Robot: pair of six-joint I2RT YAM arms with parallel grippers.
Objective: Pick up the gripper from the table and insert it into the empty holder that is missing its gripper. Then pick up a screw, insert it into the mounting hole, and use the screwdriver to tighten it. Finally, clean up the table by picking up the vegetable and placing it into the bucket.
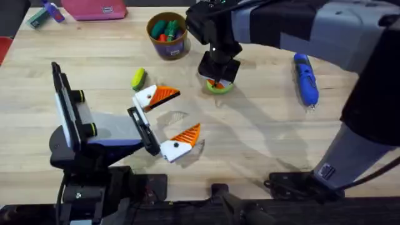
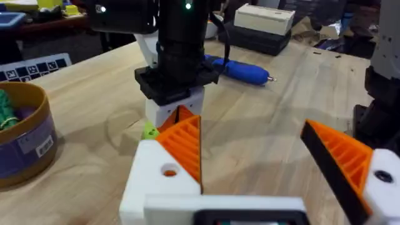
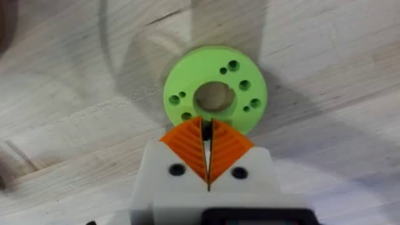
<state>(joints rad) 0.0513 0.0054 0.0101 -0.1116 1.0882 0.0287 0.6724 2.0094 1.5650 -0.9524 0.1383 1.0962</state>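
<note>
Wooden table (image 1: 262, 144), right hand (image 3: 207, 164) closed over green disc (image 3: 215, 90), screwdriver (image 1: 305, 78) well apart.

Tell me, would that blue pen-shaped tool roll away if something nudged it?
Possibly. The screwdriver looks round-bodied and lies flat on the bare table, so a sideways push might roll it. Its thin metal tip probably slides rather than catches. It looks rigid, not floppy.

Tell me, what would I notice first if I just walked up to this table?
Probably the right gripper, pointing straight down near the far middle of the table with its orange pads pinched shut over a bright green ring. Next, the left gripper near the front, open. Then the blue screwdriver lying at the right, and the bucket at the back.
</note>
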